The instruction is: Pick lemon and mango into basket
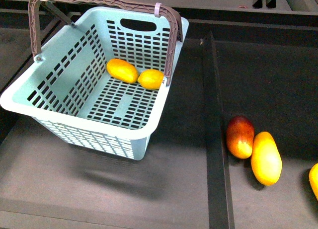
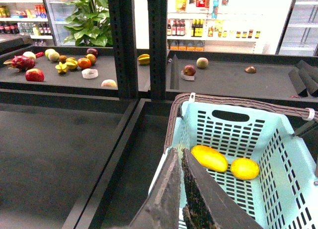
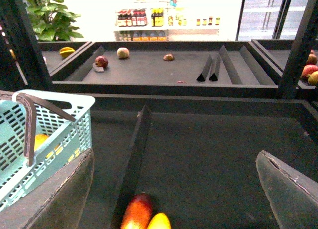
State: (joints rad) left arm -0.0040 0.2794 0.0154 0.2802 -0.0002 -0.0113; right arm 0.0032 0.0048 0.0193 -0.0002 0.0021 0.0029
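The light teal basket [image 1: 84, 123] stands tilted on the dark shelf at the left, its brown handle [image 1: 171, 25] swung up. On its slotted floor the elongated orange-yellow mango [image 1: 122, 70] lies next to the smaller yellow lemon [image 1: 150, 79], the two touching or nearly so. The left wrist view shows my left gripper [image 2: 180, 152] shut and empty, held back on the near side of the basket [image 2: 233, 132], away from the mango [image 2: 209, 158] and lemon [image 2: 244, 168]. My right gripper [image 3: 176, 189] is open with nothing in it, above the right shelf section beside the basket [image 3: 59, 124]. Neither gripper shows in the front view.
A raised black divider [image 1: 214, 114] splits the shelf to the right of the basket. Beyond it lie a dark red-and-yellow mango [image 1: 240, 136], a yellow mango [image 1: 266, 158] touching it, and another yellow fruit [image 1: 314, 179] at the edge. More fruit sits on far shelves [image 2: 64, 65].
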